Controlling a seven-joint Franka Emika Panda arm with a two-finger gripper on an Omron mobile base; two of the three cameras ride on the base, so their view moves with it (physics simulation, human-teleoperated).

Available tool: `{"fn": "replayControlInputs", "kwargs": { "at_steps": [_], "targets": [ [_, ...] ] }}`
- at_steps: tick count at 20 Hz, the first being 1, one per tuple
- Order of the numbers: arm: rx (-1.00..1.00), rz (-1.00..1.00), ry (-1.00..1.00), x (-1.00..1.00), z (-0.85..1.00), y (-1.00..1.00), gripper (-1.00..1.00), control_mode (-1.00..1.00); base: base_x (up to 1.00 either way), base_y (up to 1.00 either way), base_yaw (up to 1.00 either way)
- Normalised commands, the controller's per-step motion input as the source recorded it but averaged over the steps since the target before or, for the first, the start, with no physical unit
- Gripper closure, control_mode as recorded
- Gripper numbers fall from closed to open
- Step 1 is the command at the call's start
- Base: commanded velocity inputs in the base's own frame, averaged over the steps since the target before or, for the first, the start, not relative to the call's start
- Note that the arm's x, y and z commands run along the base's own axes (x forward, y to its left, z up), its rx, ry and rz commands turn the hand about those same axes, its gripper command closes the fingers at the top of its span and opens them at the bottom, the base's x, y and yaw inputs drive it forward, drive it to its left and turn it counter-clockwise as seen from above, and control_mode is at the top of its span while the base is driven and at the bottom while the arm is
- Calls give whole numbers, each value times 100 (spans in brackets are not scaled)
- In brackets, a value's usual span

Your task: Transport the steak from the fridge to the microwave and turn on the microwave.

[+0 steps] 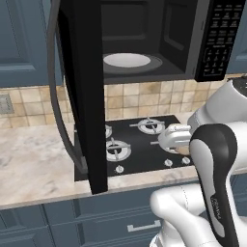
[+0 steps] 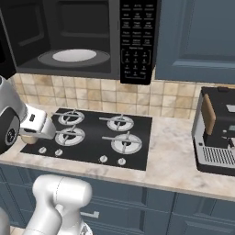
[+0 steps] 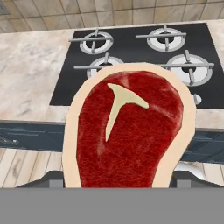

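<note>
steak (image 3: 129, 135) sits in the gripper (image 3: 120, 181), seen large in the hand view, red face toward the camera, pale fat rim around it, white t-shaped marbling at about 11 o'clock of its centre. fingertips are hidden behind the meat; the jaws are judged closed on the steak, since it hangs there with nothing under it. behind it: stovetop (image 3: 144, 61) with 4 burners, marble counter (image 3: 30, 74) at 9 o'clock, tiled wall at 12 o'clock.

left base view: microwave (image 1: 159, 38) is mounted above the stovetop, door (image 1: 82, 96) swung wide open toward 7 o'clock, cavity exposed, white plate on the turntable (image 1: 128, 60). keypad (image 1: 219, 34) at 3 o'clock of the cavity. the hand is low over the front of the stovetop, well below the cavity. right base view: a sliver of tan at the wrist, likely the steak's rim; a coffee machine (image 2: 218, 133) stands at 3 o'clock on the counter.

step in hand, as judged: carry leg, steak not yet in the oven.

to do it well:
- raise first, until the steak is above the cavity floor lip, then move in toward 12 o'clock; a diagonal path risks the lower frame.
- keep away from the open door edge at 9 o'clock.
- set down over the turntable centre, release low.
- afterwards the door needs shutting before the start button counts.

risk: the grip is on 1 edge of a floppy slab; fast swings could slip it.
</note>
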Motion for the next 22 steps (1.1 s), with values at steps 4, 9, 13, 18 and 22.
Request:
{"fn": "replayControlInputs", "kwargs": {
  "at_steps": [4, 9, 13, 18, 22],
  "targets": [
    [0, 0, 0, 0, 0, 0, 100, 100, 0, 0, 0],
    [0, 0, 0, 0, 0, 0, 100, 100, 0, 0, 0],
    [0, 1, -6, 0, 10, 0, 100, -100, 0, 0, 0],
    [-2, 0, -12, 0, 24, 8, 100, -100, 0, 0, 0],
    [-6, 0, -19, 0, 41, 8, 100, -100, 0, 0, 0]
  ]
}}
